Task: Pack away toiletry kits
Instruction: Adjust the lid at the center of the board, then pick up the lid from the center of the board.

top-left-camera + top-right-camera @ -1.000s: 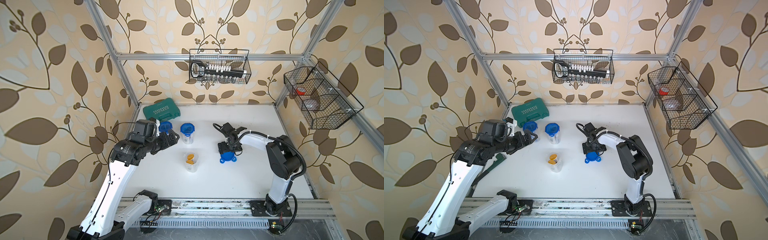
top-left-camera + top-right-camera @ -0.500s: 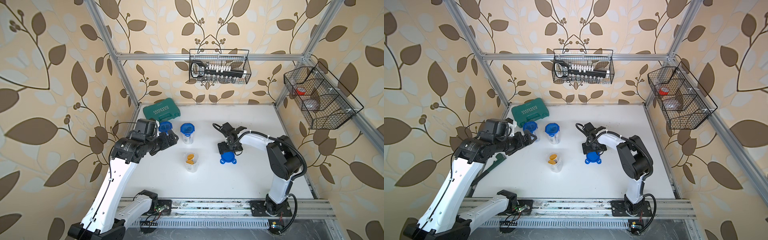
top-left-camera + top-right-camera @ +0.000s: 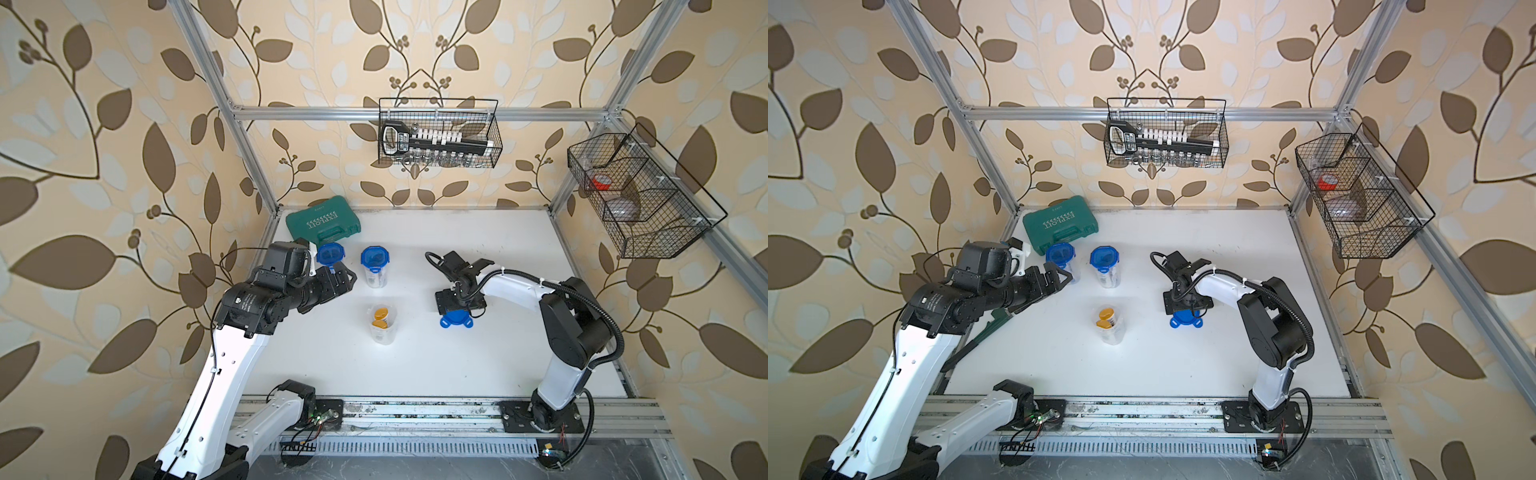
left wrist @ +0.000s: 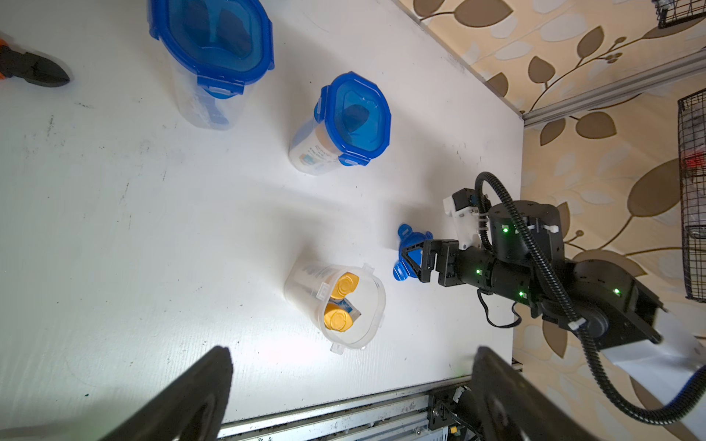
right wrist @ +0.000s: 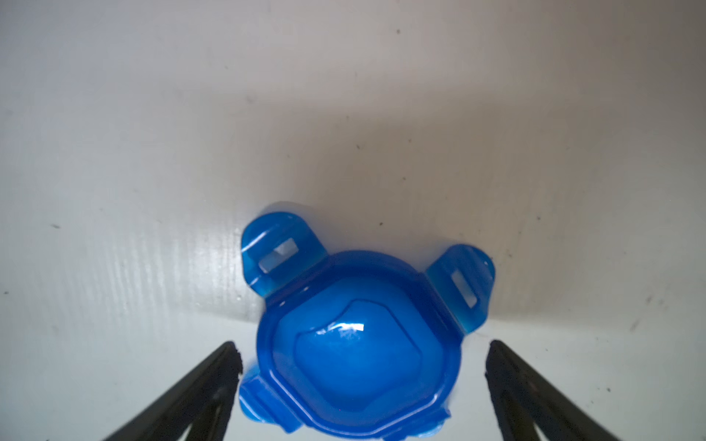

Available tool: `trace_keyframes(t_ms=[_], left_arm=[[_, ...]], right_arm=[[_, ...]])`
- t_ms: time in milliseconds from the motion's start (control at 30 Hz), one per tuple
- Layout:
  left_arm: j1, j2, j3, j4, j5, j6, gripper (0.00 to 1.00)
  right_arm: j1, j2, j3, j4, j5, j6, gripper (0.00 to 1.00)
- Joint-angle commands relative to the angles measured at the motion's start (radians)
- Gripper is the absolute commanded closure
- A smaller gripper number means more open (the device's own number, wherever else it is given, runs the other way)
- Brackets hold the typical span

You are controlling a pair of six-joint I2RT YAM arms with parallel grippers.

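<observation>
Changes almost nothing: keeps right gripper (image 5: 363, 353) spread wide astride loose blue lid (image 5: 357, 324), gripping nothing; keeps left gripper (image 4: 353, 355) agape, empty, open jar (image 4: 380, 305) ahead. Leaves lidding undone.

Slight shift of the left tool (image 3: 349, 282) and its arm (image 3: 249, 307).
</observation>
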Motion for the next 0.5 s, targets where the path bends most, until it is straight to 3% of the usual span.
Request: trace_keyframes(t_ms=[0, 467], left_arm=[[0.007, -0.012, -0.001, 0.024, 0.024, 0.01, 0.01], [0.007, -0.031, -0.046, 0.072, 0.053, -0.006, 0.01]], right_arm=[[-0.001, -0.021, -0.037, 0.0, 0.015, 0.058, 0.0], [-0.002, 0.019, -0.079, 0.042, -0.052, 0.077, 0.02]])
